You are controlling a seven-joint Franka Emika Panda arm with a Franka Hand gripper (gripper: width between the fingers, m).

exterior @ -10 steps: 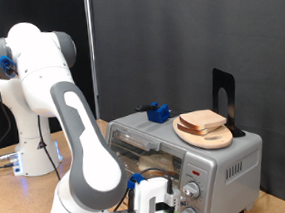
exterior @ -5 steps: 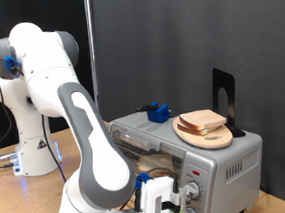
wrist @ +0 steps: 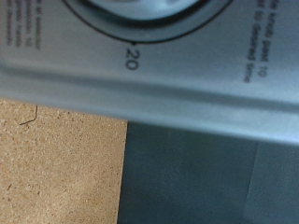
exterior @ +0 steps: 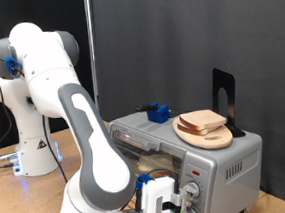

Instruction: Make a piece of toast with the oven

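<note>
At the exterior view's five o'clock, the gripper (exterior: 163, 207) sits pressed close to the oven's (exterior: 203, 161) knobs (exterior: 193, 190); I cannot tell whether its fingers are wide or narrow. Bread slices (exterior: 203, 122) lie stacked on a round wooden board (exterior: 207, 136) on the oven's roof, toward three o'clock. A small blue object (exterior: 159, 111) rests on the roof further back. Up close, the wrist view shows the oven's grey panel (wrist: 149, 65) printed with "20".
</note>
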